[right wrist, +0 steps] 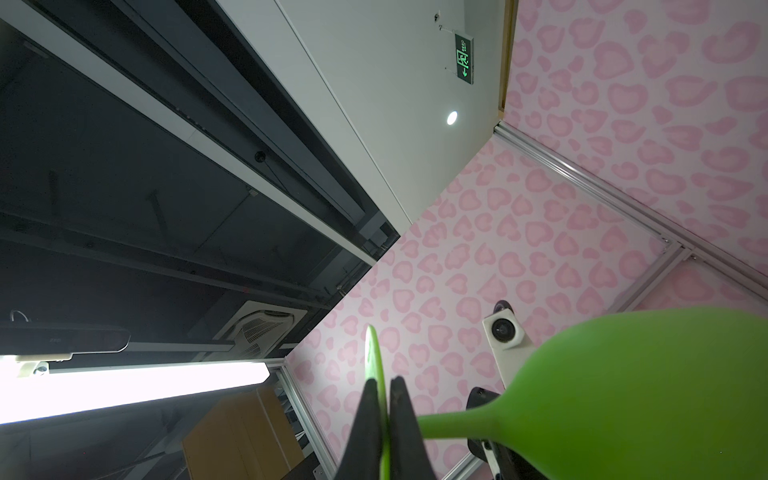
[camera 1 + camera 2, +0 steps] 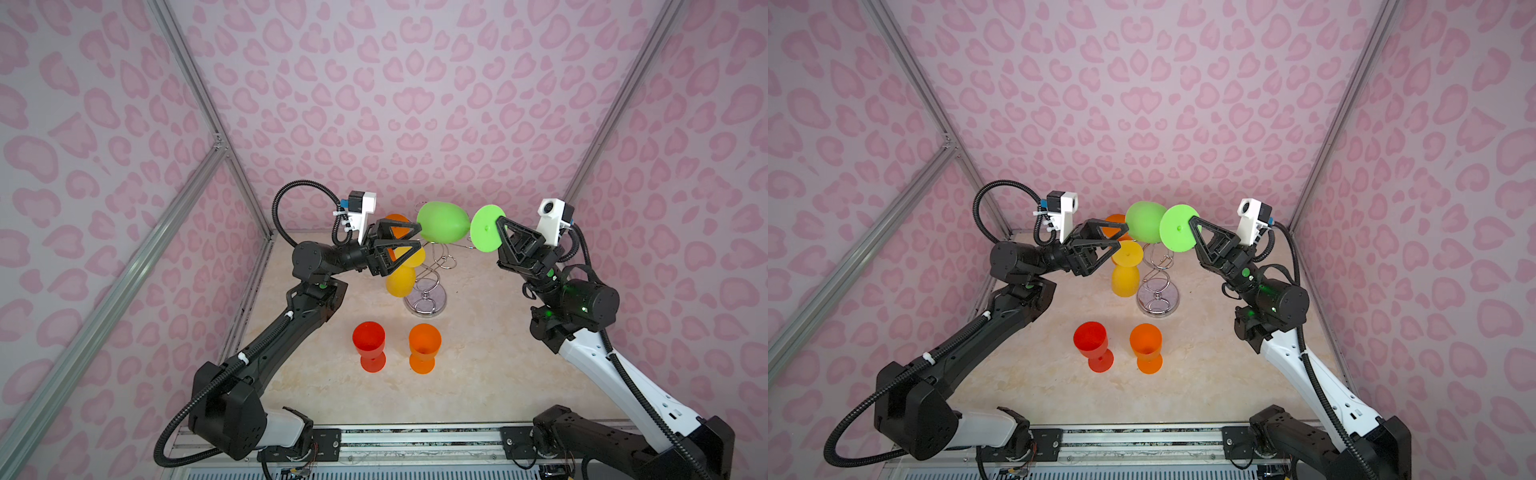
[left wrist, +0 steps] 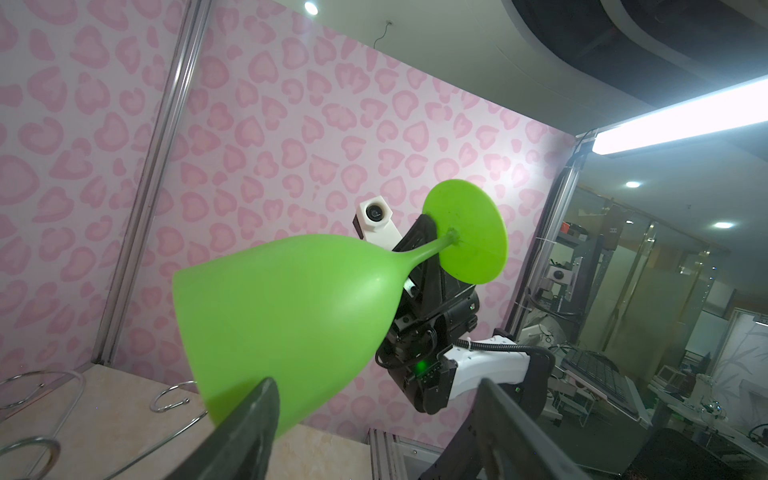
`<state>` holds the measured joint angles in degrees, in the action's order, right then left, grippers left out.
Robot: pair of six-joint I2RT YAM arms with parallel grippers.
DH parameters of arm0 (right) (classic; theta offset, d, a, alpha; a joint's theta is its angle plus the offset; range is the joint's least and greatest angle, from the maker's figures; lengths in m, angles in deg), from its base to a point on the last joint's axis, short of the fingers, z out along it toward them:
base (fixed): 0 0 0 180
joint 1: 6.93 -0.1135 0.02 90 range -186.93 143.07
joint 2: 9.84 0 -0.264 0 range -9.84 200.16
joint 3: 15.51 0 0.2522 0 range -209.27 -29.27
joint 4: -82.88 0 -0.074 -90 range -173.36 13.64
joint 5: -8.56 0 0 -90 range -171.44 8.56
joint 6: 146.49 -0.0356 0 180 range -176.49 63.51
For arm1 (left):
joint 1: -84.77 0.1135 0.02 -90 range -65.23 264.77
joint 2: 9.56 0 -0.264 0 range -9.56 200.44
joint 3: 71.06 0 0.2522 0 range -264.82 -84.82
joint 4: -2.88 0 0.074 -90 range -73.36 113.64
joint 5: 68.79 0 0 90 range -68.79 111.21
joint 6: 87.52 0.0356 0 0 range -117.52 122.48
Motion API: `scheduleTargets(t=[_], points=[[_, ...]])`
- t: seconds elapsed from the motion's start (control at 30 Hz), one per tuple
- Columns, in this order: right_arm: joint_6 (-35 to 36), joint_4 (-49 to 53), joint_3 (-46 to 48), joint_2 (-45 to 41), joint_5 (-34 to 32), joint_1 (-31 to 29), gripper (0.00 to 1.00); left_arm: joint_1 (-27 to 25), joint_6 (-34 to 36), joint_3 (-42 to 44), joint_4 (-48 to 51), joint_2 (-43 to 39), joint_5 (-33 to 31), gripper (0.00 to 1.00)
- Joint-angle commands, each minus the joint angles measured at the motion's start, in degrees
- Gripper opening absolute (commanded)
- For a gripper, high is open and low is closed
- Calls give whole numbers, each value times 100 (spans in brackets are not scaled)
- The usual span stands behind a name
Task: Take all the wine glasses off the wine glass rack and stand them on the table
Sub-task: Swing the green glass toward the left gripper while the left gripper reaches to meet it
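**Top views.** In both top views the green wine glass [image 2: 442, 227] lies on its side in the air above the wine glass rack [image 2: 428, 291]. Its bowl points toward the left arm and its foot toward the right arm. No rack wire appears to cross its stem, so removal is judged essentially complete. Next is to hand the glass over to the left arm.

A red wine glass [image 2: 369, 345] and an orange wine glass [image 2: 424, 347] stand upright on the surface in front of the rack. A yellow wine glass [image 2: 401, 282] hangs bowl-down on the rack. A second orange glass [image 2: 395, 219] shows behind the left end effector [image 2: 419, 236], partly hidden.

The right end effector [image 2: 500, 226] is raised and angled inward, and it grips the edge of the foot. The left arm reaches in level, with its jaws apart and its tips at the mouth of the bowl.

**Left wrist view.** The left end effector [image 3: 376, 386] stands wide open. One of its fingers [image 3: 253, 424] overlaps the bowl rim of the green wine glass [image 3: 291, 307], but contact cannot be confirmed. The other finger is clear of the glass. The curled wires of the wine glass rack [image 3: 174, 397] sit lower, apart from the glass.

**Right wrist view.** The right end effector [image 1: 384, 399] is clamped on the foot disc, which is seen edge-on. The stem and bowl of the green wine glass [image 1: 623, 382] extend sideways from the grip.
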<state>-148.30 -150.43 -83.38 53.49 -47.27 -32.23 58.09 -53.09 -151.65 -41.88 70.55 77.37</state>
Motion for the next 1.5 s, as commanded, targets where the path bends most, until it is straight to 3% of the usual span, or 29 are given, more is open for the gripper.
scheduleTargets(t=[0.0,0.47,0.87,1.47], points=[[-263,-600,21,125,6,-41,0,5,-155,-24,-272,43,78,76],[513,567,-147,-294,193,45,0,66,711,406,718,-780,251,76],[219,200,-13,-313,110,-28,0,133,1537,304,1750,-881,154,76],[-319,-631,294,-32,-47,-91,0,97,1175,21,1346,-497,149,73]])
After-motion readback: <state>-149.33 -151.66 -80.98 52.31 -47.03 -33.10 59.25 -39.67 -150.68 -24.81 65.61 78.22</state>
